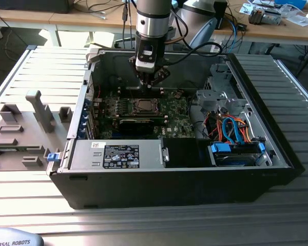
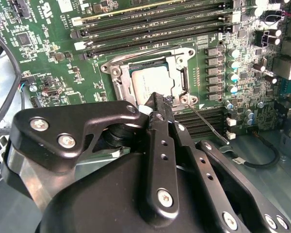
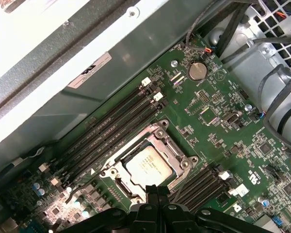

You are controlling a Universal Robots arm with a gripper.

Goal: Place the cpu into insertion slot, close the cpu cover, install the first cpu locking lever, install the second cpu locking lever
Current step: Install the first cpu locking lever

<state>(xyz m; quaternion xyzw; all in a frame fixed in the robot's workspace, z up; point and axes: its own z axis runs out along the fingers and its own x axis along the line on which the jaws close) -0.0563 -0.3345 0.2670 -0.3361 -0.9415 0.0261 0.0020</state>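
The tool [image 2: 156, 100], its fingers pressed together with nothing visible between them, sits right at the edge of the socket on the green motherboard [image 2: 53, 63] inside the open computer case [image 1: 277, 138], where the cpu [image 3: 148, 167] lies seated under the closed cpu cover [image 2: 150, 61].

Arm [image 1: 153, 20]: silver-grey tube with black band, black cables [image 1: 180, 25] looping off just above the gripper [image 1: 150, 82]. In the second wrist view the gripper is mostly matte black: flat link plates, silver screws [image 2: 40, 124] at pivots, small holes down the fingers [image 2: 161, 145].
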